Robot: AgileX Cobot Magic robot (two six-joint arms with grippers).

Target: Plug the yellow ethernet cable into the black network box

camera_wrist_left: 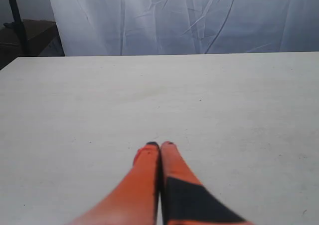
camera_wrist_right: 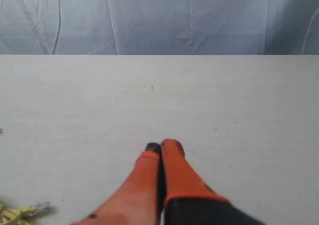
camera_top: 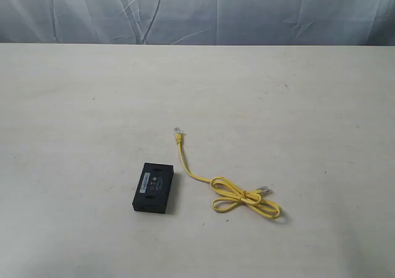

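counter (camera_top: 92, 93) carries both items. left pincer (camera_wrist_left: 160, 145), right pincer (camera_wrist_right: 160, 146): tips pressed together, empty, likely parked pre-start. black network box (camera_top: 153, 188) flat, left of centre. yellow ethernet cable (camera_top: 244, 199) beside it, apart; free plug (camera_top: 178, 132) lies clear of the loops, graspable.

The exterior camera looks down from high over the table (camera_top: 92, 105), facing the curtain (camera_top: 247, 13) at 12 o'clock. Both wrist cameras sit low and close to the table, facing that curtain too. The right one shares the yellow cable (camera_wrist_right: 20, 214) with the exterior camera.
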